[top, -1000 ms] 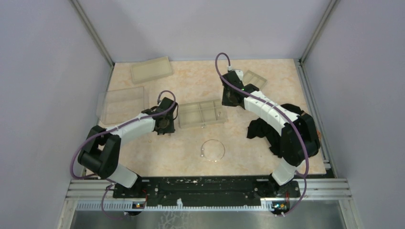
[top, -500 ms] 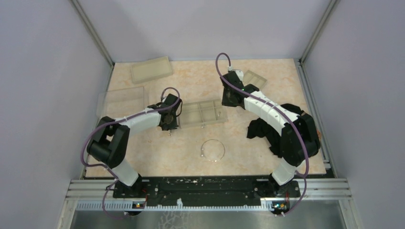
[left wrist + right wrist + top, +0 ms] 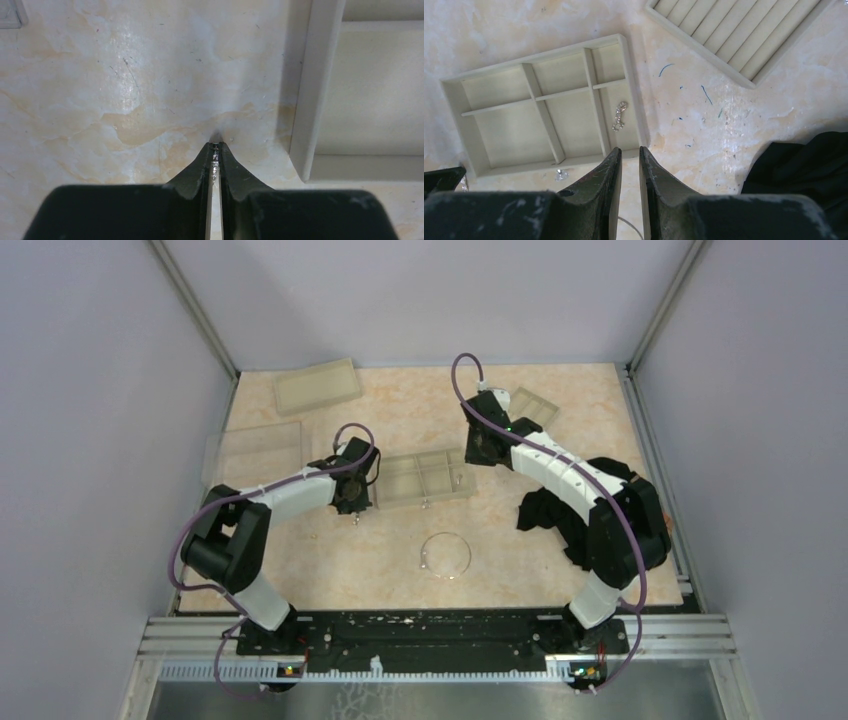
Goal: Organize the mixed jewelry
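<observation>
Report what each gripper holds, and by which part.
Left gripper: a tiny silver piece pinched between its fingertips; too small to tell which part. Right gripper: nothing, jaws narrowly parted near the compartment tray.

surface: beige marbled tabletop [image 3: 400, 405]
centre: compartment tray [image 3: 425, 501], silver bit [image 3: 560, 174] just beside its near edge
near-centre: wire hoop [image 3: 468, 555]
far: flat tray [image 3: 317, 386], ridged tray [image 3: 530, 403]
left: clear tray [image 3: 255, 455]
right: black cloth [image 3: 550, 510]

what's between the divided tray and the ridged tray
Nothing but bare table with some blue marks between the divided tray and ridged tray, shown in the right wrist view.
</observation>
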`<state>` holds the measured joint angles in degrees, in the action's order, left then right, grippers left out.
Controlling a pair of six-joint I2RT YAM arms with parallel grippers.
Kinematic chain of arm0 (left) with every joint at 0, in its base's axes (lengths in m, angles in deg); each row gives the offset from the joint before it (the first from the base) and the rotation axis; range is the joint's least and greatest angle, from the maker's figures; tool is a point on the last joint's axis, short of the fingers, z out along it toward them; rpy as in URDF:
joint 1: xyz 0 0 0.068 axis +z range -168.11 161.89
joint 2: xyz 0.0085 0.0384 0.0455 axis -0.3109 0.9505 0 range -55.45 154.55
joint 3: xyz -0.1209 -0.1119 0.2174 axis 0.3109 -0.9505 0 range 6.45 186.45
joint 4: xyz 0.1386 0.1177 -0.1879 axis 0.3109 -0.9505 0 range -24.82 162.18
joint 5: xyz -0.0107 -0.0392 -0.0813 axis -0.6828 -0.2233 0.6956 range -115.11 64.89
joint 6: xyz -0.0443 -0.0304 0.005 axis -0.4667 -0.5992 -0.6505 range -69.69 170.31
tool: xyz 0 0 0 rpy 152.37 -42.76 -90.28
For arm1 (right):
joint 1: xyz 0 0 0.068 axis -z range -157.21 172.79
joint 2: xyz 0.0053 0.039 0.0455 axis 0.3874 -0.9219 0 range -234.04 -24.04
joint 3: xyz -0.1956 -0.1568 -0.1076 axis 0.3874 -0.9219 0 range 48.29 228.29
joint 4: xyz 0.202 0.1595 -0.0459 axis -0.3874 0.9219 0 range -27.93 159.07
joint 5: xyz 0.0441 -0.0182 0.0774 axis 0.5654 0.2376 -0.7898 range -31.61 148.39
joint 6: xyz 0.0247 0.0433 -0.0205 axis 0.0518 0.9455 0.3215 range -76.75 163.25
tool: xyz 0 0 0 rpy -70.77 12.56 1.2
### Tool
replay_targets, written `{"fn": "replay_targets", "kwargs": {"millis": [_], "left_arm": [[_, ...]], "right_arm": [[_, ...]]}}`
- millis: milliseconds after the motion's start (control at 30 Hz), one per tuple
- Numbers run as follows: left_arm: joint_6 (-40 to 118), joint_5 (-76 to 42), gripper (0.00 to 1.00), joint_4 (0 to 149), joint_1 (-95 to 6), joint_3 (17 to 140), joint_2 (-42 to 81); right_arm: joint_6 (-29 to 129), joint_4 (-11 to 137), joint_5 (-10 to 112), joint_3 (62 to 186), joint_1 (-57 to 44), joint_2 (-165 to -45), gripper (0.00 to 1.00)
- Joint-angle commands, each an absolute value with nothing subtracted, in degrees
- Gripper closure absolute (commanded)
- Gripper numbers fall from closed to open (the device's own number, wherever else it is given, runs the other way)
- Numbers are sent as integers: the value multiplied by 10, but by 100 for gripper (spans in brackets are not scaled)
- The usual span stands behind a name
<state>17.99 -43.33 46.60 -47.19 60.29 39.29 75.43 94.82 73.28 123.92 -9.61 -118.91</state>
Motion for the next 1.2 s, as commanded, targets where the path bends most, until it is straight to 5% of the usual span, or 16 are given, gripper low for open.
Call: {"fn": "replay_targets", "kwargs": {"millis": [0,133,633,1167], "left_arm": [[183,-442,89,467,-466,593,389],[195,-442,100,471,-467,596,379],[243,-421,100,448,-466,643,309],[297,-205,100,477,-506,799,330]], "right_arm": [[761,936,731,1245,-95,-1163,81],[763,936,731,1245,-95,-1162,81],[768,934,732,1247,-95,-1161,81],[771,948,766,1237,-55,-1118,81]]}}
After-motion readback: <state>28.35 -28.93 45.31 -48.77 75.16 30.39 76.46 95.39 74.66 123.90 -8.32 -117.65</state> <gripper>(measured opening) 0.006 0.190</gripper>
